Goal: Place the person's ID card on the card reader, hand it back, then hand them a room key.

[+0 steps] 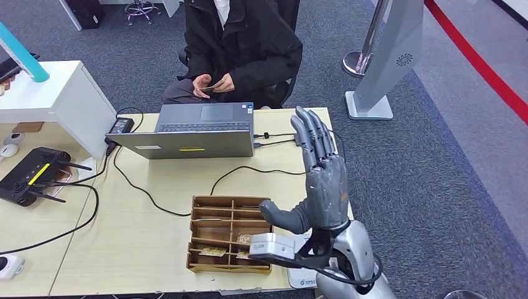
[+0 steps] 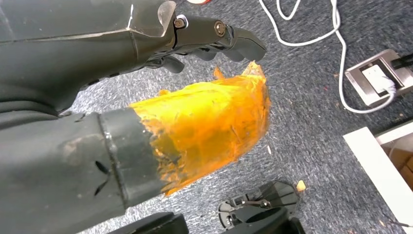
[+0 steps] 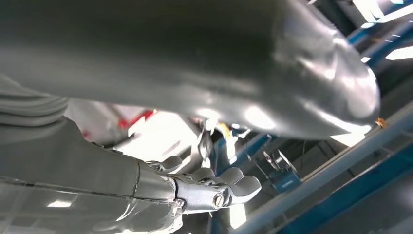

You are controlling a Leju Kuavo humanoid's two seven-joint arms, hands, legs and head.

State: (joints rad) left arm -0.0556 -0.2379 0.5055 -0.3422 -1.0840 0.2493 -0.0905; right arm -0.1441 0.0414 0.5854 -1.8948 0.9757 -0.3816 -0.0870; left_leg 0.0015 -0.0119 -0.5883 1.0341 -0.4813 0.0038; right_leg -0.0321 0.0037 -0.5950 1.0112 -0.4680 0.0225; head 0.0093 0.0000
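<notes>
Grey carpet surrounds a pale wooden desk (image 1: 168, 187), on which an open laptop (image 1: 199, 128), a black router (image 1: 31, 174) and a brown cardboard tray (image 1: 227, 233) of compartments are seen. A seated person (image 1: 240, 43) in a dark jacket is seen beyond the desk, and a small card (image 1: 215, 85), presumably the ID card, is held in that person's hands, well apart from the robot. The right hand (image 1: 320, 177) is raised upright over the desk's near right corner, palm turned inward, with its fingers (image 1: 311, 134) extended and close together and the thumb held out to the side; nothing is held in it. A white device (image 1: 305, 277), possibly the card reader, is partly hidden beneath the right wrist at the desk edge. A few small cards (image 1: 215, 251) are seen lying in the tray's nearest compartments; whether these are room keys cannot be told. The left hand (image 2: 195, 97) is shown in the left wrist view hanging over the carpet, its thumb wrapped in orange tape; darker fingers (image 2: 229, 41) are curled slightly, and nothing is seen in them, though the degree of closure cannot be told for certain.

It is judged that the handover has not yet begun. The card could be dropped if the fingers are closed too early or too late as it is offered. The laptop cables (image 1: 274, 140) beside the raised hand could be snagged by a forward reach.
</notes>
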